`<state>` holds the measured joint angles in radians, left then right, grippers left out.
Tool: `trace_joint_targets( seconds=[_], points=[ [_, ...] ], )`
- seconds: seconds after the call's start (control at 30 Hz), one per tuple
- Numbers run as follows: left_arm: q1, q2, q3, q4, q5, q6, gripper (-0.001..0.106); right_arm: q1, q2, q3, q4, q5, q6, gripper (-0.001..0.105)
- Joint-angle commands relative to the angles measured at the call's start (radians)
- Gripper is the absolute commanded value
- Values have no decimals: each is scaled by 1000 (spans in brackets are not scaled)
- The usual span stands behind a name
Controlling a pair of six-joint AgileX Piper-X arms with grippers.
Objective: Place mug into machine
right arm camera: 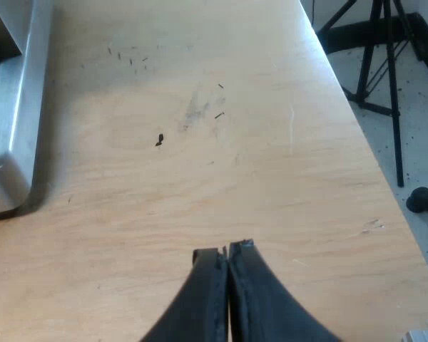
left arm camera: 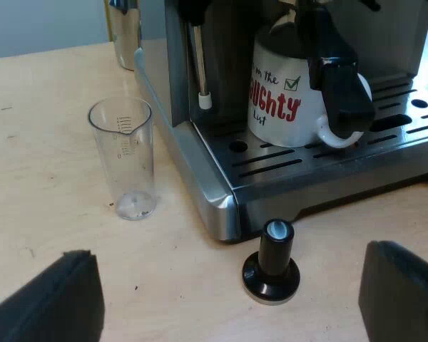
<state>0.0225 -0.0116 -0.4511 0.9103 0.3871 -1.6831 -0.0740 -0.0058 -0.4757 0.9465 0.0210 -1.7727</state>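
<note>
Left gripper (left arm camera: 228, 253) is hanging with jaws wide open and empty, near the tamper (left arm camera: 271, 262) standing on the wooden table (left arm camera: 43, 178). Beside the machine (left arm camera: 221, 192), the measuring glass (left arm camera: 123, 157) is holding only specks. The mug (left arm camera: 278, 100) is sitting upright on the drip tray (left arm camera: 285, 160). The right gripper (right arm camera: 227, 251) is hovering pressed closed over tabletop; a tripod (right arm camera: 385, 64) is standing on the floor.

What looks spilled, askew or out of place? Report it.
Small dark specks lie scattered on the table near the machine, possibly stray grounds. The mug, measuring glass and tamper all stand upright.
</note>
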Motion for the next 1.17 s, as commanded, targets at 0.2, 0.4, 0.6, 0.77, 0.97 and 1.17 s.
trace_joint_targets(
  seconds=[0.2,0.4,0.6,0.77,0.97,1.17],
  points=[
    [1,-40,-1,-15,-10,6,79,-2,-48,-5,-4,-2,5,0],
    [1,-40,-17,22,-12,22,79,-2,-48,-5,-5,-2,5,0],
    [-8,-40,-19,27,-12,24,79,-2,-46,-5,-5,-2,5,0],
    [-40,-40,-19,27,-12,24,79,-2,-46,-5,-5,-2,5,0],
    [-41,-40,-19,27,-12,24,79,-2,-46,-5,-5,-2,5,0],
    [-41,-40,-19,30,-12,24,79,-2,-46,-5,-5,-2,5,0]
  ],
)
